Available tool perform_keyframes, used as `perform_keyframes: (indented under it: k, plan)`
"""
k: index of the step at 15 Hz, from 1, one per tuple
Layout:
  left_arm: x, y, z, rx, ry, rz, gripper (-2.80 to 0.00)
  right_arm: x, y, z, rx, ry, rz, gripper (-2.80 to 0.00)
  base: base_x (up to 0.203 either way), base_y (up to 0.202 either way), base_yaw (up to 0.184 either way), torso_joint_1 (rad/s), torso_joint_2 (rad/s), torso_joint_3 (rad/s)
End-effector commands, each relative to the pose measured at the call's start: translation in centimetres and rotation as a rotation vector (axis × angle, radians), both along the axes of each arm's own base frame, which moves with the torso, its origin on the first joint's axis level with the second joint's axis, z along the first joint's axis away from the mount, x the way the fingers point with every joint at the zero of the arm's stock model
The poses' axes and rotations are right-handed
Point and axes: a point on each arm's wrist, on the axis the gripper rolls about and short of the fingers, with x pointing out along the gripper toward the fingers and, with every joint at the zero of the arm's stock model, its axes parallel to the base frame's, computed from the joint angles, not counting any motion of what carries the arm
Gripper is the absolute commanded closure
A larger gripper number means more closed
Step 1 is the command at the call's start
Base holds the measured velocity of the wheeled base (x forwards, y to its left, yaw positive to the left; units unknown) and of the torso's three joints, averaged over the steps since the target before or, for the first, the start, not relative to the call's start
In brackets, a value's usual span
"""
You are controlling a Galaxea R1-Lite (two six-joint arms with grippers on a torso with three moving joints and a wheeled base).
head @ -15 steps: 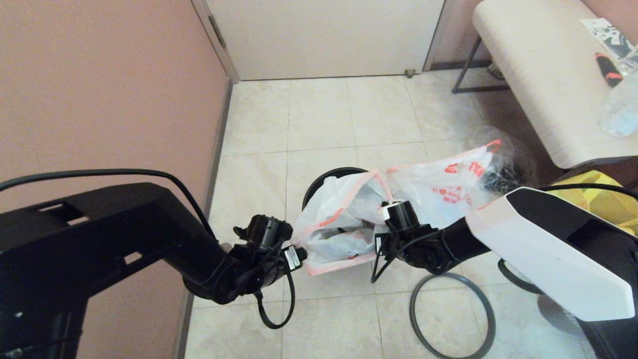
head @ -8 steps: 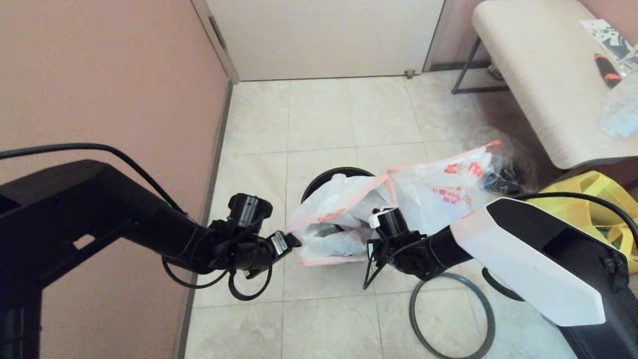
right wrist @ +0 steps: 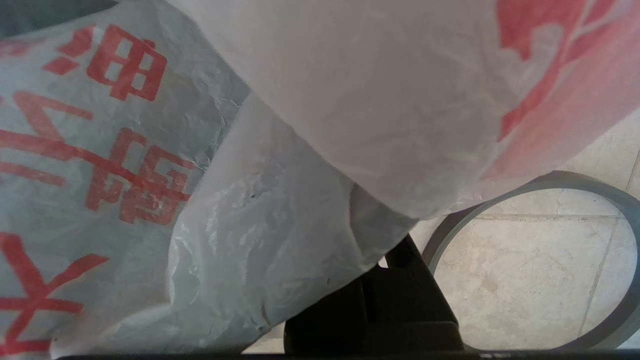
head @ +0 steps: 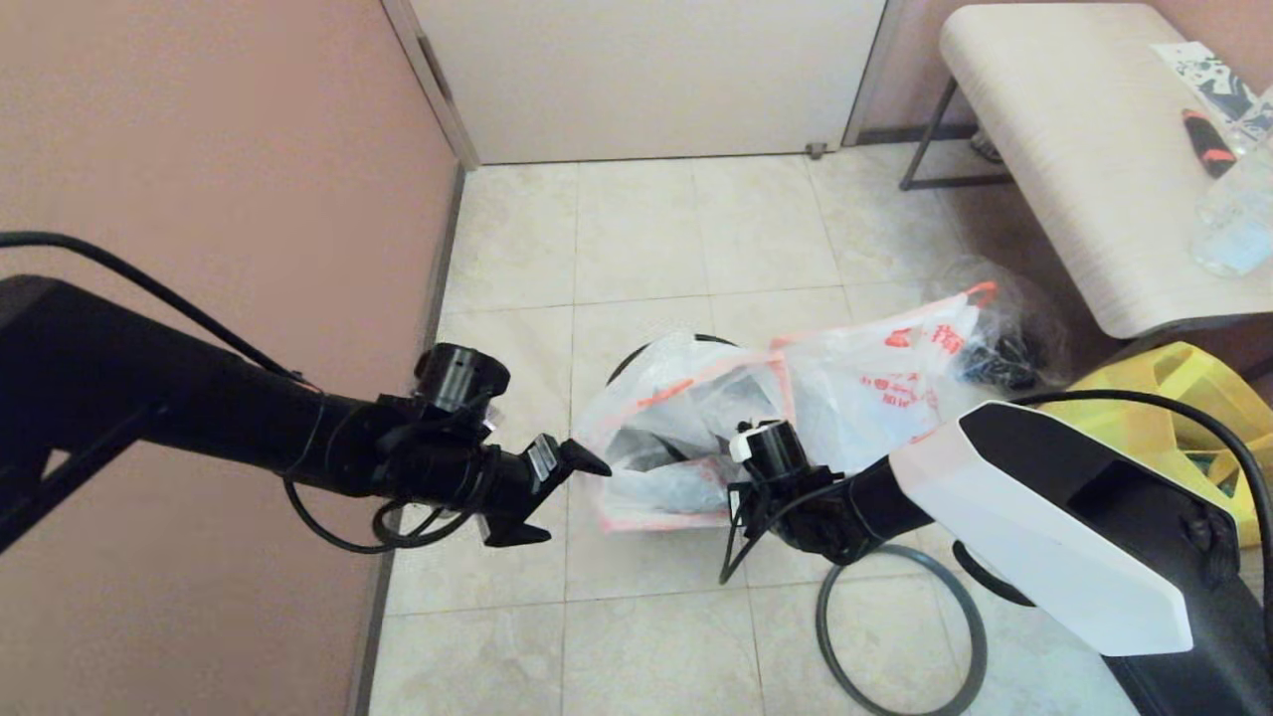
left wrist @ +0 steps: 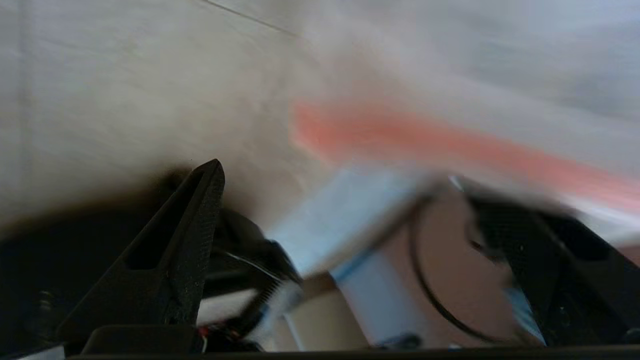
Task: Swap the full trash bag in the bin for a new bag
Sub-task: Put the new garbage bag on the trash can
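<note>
My left gripper [left wrist: 360,200] spread wide, one dark finger [left wrist: 175,250] sharp, blurred white plastic with an orange-red band [left wrist: 425,145] beyond, pale floor tile [left wrist: 125,75] behind

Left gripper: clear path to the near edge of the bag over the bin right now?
Probably yes. The left gripper is open, level with the new bag draped over the bin, one finger tip right at its edge. Only bare floor lies between. The right gripper is on the bag's far side.
</note>
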Motion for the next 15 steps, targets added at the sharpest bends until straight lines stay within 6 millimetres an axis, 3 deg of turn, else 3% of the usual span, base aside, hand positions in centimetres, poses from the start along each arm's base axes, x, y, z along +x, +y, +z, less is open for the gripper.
perform_keyframes:
  k: [1, 5, 10, 15]
  plan:
    - [-0.3, 0.7, 1.5, -0.041, -0.027, 0.000, -2.80, 0.0, 0.0, -0.9, -0.012, 0.014, -0.002, 0.00, 0.000, 0.000, 0.000, 0.000, 0.00, 0.000]
    - [-1.2, 0.6, 2.6, -0.064, -0.033, -0.026, -2.80, 0.0, 0.0, -0.7, -0.012, 0.009, 0.000, 0.00, 0.000, 0.000, 0.000, 0.000, 0.00, 0.000]
    - [-4.1, -3.6, 2.3, 0.030, 0.049, -0.071, -2.80, 0.0, 0.0, -0.4, -0.008, 0.004, -0.002, 0.00, 0.000, 0.000, 0.000, 0.000, 0.00, 0.000]
    - [-1.6, -5.6, -0.8, 0.122, 0.048, -0.015, -2.80, 0.1, -0.1, -0.1, -0.002, -0.004, -0.004, 0.00, 0.000, 0.000, 0.000, 0.000, 0.00, 0.000]
